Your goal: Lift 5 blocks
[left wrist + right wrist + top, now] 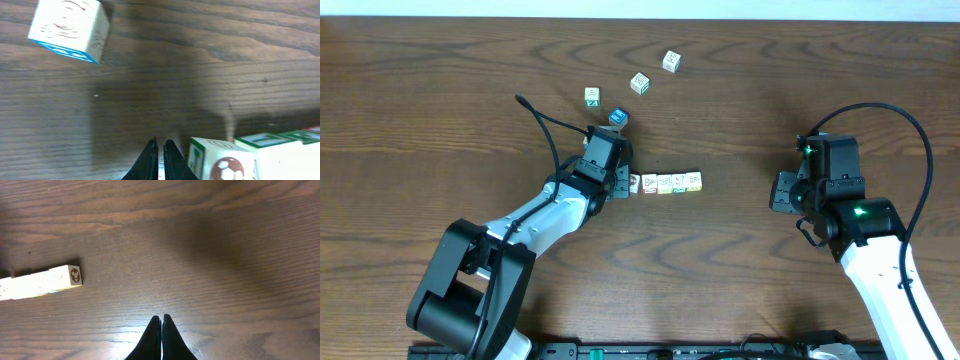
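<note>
The left gripper (160, 146), shut and empty, sits just beside one end of the blocks (665, 183), five in a row. The right gripper (161, 318), also shut and empty, faces the other end from well apart, likely so both can pinch the row.

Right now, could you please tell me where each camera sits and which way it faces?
Overhead: above the table, facing down; row of blocks, both arms.
Left wrist: on left arm, past shut left end effector toward blue-edged cube.
Right wrist: on right arm, past shut right end effector.
Shared: all three show the row.
</note>
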